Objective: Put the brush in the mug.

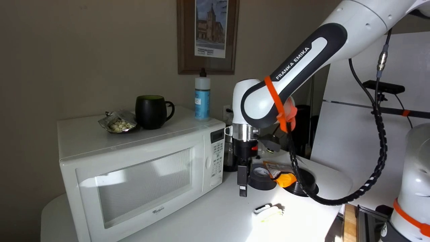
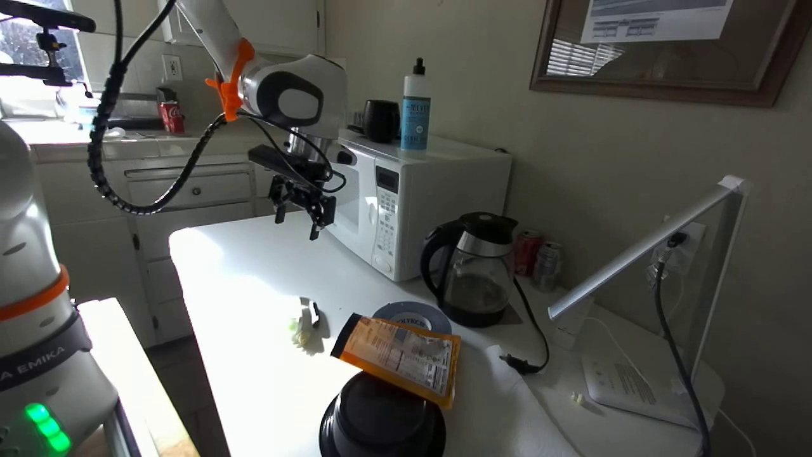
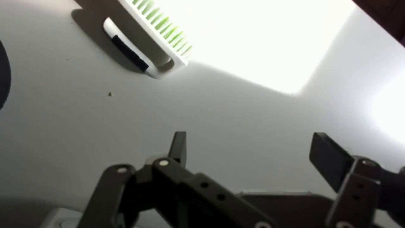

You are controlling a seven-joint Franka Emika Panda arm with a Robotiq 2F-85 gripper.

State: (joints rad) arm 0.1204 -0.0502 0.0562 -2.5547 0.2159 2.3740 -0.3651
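In an exterior view, "Whirlpool" marks the microwave (image 1: 144,188), "FRANKA EMIKA" the arm (image 1: 302,67); the white, green-bristled brush (image 1: 267,213) lies inside the table's (image 1: 201,222) robot-side edge, gripper (image 2: 297,227) spread wide

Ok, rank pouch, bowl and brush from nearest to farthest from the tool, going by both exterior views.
1. Brush: on the table, lower than the tool.
2. Pouch: beyond the brush, overlapping the bowl in both exterior views.
3. Bowl: black, on the pouch's far side from the tool.
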